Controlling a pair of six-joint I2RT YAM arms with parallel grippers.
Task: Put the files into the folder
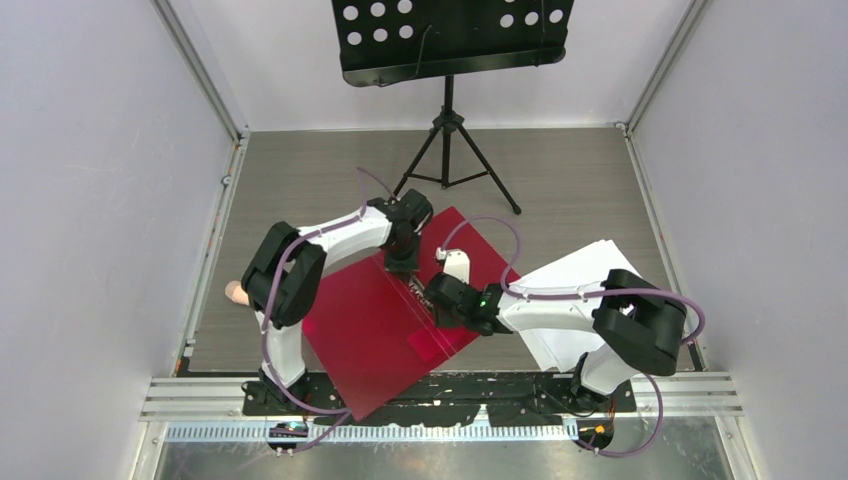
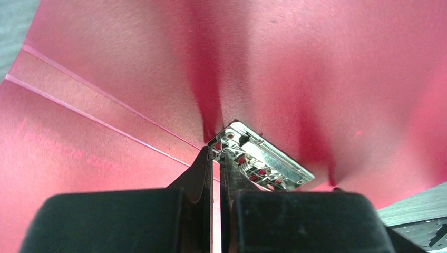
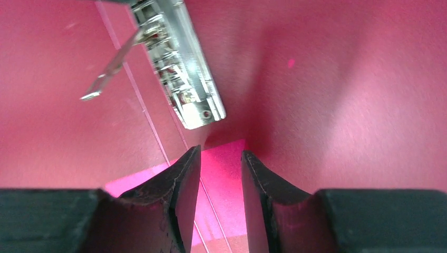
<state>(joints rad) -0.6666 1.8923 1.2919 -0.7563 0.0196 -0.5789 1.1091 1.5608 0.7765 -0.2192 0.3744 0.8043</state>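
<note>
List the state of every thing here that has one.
folder: open, lying flat.
spring clip: lever swung out, no paper under it.
files: stacked outside the folder, to its right.
left gripper: shut, fingertips at the clip.
right gripper: open, over the pink patch.

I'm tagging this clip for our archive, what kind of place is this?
Probably a robotics lab test cell: white wall panels in aluminium rails box in the grey table, a left arm and a right arm are bolted at its near edge, and a black music stand stands at the back.
</note>
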